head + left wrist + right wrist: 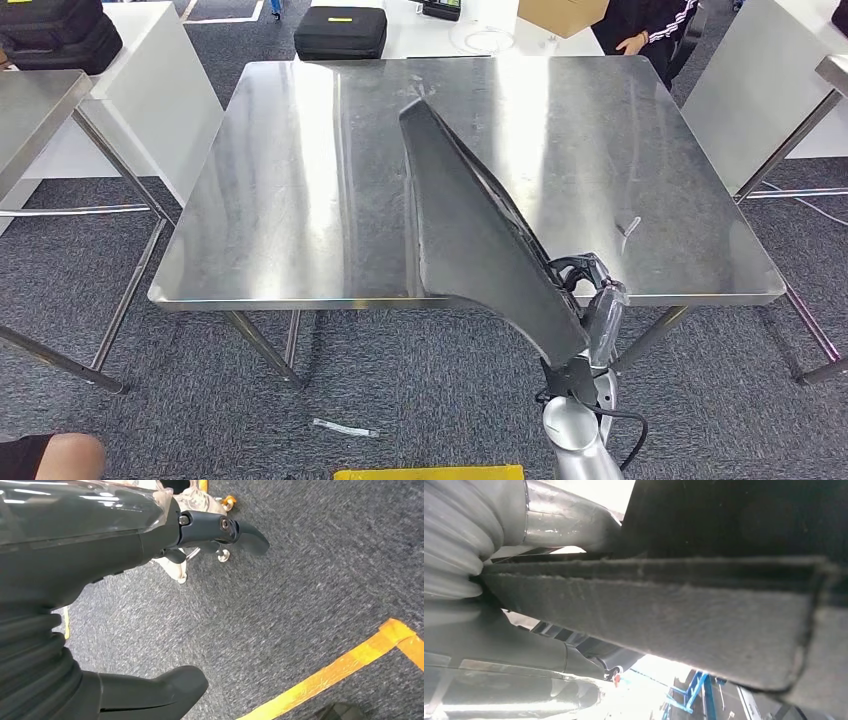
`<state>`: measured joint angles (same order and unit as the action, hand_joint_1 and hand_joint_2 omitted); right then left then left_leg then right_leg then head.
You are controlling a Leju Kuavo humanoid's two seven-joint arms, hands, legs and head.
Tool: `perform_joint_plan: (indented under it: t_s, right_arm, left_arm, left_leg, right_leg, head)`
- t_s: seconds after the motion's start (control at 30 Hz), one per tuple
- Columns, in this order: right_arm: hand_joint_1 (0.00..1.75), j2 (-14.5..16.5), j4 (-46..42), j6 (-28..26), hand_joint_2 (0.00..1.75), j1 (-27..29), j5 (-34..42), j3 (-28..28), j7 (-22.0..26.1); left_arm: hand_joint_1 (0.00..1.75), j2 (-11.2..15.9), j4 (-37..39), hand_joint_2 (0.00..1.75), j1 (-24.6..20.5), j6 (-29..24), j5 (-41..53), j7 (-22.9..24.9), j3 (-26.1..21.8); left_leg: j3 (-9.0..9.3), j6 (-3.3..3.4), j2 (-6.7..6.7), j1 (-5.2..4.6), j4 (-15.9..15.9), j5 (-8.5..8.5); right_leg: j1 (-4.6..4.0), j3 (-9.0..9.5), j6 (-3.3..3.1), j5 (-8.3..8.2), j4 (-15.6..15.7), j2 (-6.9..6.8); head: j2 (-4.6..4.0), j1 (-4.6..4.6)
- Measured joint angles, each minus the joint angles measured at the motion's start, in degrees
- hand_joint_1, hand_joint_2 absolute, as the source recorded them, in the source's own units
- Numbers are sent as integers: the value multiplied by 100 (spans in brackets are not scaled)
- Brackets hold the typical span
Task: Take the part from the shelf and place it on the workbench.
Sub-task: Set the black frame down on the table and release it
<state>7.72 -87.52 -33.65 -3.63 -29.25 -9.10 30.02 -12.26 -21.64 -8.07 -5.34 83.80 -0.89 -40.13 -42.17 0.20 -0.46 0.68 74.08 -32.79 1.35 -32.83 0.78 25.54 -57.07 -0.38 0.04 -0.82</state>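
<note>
My right hand (590, 290) grips the part (480, 235) at its lower, narrow end, with the fingers closed around the edge. The part is a long, dark, felt-like panel, wide in the middle and tapering toward the far end and my hand. It stands tilted over the near right portion of the workbench (300, 180), its upper tip raised above the middle of the steel top. Whether its lower edge touches the surface I cannot tell. In the right wrist view the part (664, 615) lies close across the lens, showing a fibrous grey face and a thick dark rim, with my right hand (524, 645) clamped around it.

My left hand (150, 545) hangs over grey carpet (300, 590), holding nothing, with the thumb and fingers apart. A strip of yellow floor tape (350, 660) runs across the carpet beside it.

The workbench is a square stainless table with a scuffed, reflective top. A second steel table (30, 110) stands to the left. Beyond the workbench sit a black case (340, 32) and a cardboard box (560, 15) on a white surface. A person in a dark sleeve with white stripes (655, 25) sits at the far right.

I can read no brand, label or writing on the part, the tables or the case.
</note>
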Motion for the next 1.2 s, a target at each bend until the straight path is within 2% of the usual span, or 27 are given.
perform_joint_plan:
  t_s: [0.03,0.1,0.17,0.2,0.27,0.37,0.53,0.77,1.2]
  right_arm:
    - [175,0,8,2,175,0,1,1,1]
    - [175,1,15,4,175,-3,1,1,4]
    - [175,-1,15,4,175,-5,-1,6,9]
    - [175,-2,14,4,175,-5,-3,9,11]
    - [175,-4,15,4,175,-4,-7,11,15]
    - [175,-7,16,3,175,-3,-7,11,17]
    - [175,-7,28,4,175,-10,-6,11,30]
    - [175,-7,31,4,175,-40,-6,13,32]
    - [175,-7,31,-3,175,-40,-8,20,33]
  left_arm:
    - [0,4,2,175,1,11,-2,-9,-3]
    - [0,16,3,175,-4,46,-3,-38,-6]
    - [0,26,7,175,-18,97,-7,-78,-7]
    - [0,26,10,175,-24,116,-8,-92,-7]
    - [0,27,20,175,-28,141,-12,-108,-8]
    - [0,30,28,175,-28,157,-13,-112,-11]
    - [0,33,31,175,-28,146,-33,-112,-11]
    - [0,37,31,175,-30,117,-48,-112,-11]
    - [0,37,33,175,-70,119,-51,-107,-11]
  left_leg:
    - [63,-6,15,15,-156,139]
    - [438,-1,64,37,-908,503]
    - [743,27,99,30,-1479,665]
    - [801,41,105,19,-1580,668]
    - [824,62,78,-11,-1598,682]
    - [822,97,48,-58,-1597,684]
    - [822,151,34,-71,-1593,673]
    - [823,160,32,-70,-1590,667]
    - [826,158,32,-46,-1591,669]
  right_leg:
    - [4,5,5,4,-1,-6]
    - [3,20,31,19,-6,-9]
    - [-38,19,81,45,-25,-10]
    - [-69,13,94,55,-32,-13]
    - [-85,13,96,60,-33,-25]
    - [-64,37,100,54,-1,-50]
    - [-55,65,142,39,43,-64]
    - [-56,66,197,34,47,-65]
    - [-79,66,196,35,44,-65]
  head:
    - [0,0]
    - [0,0]
    - [1,9]
    - [1,15]
    - [1,25]
    - [1,24]
    - [0,24]
    - [1,23]
    - [0,23]
